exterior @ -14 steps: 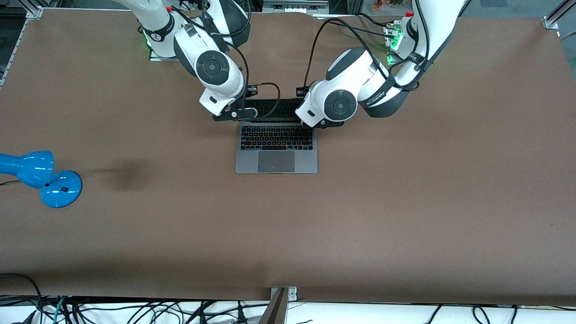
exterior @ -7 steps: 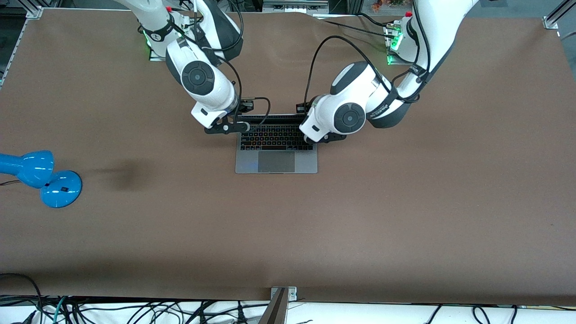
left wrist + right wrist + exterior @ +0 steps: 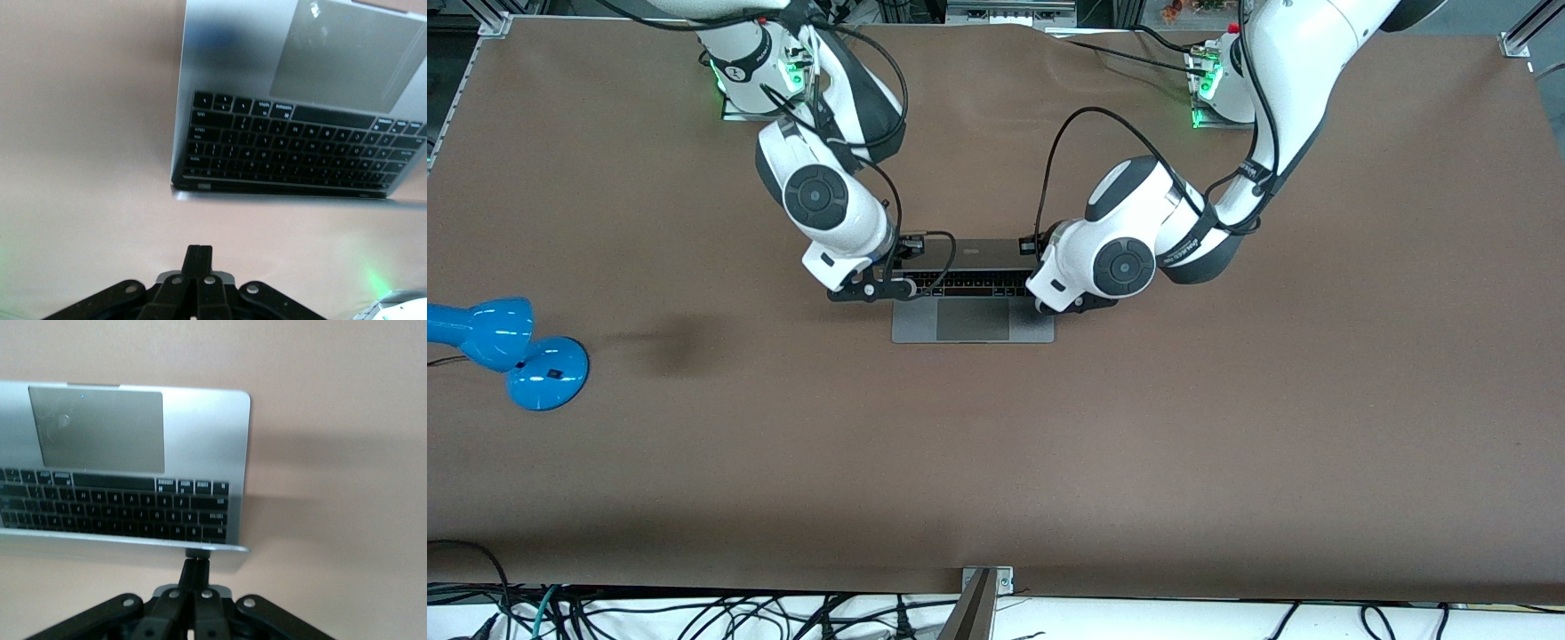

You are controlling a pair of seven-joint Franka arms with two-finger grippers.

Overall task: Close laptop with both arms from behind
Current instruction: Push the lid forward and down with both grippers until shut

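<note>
Pushing laptop (image 3: 973, 307) lid down: right gripper (image 3: 195, 565) and left gripper (image 3: 198, 257) pinched shut, empty, at lid's top edge as blunt pushers.

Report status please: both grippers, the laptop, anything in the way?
Left gripper shut, just off the lid's edge; right gripper shut, on the lid's edge. Laptop lid partly down, keyboard showing. Blue desk lamp well aside.

Brown matte surface (image 3: 1227, 427), evenly lit. Blue desk lamp (image 3: 507, 351) on the right arm's side. Tangled black cables (image 3: 694, 613) along the near edge.
</note>
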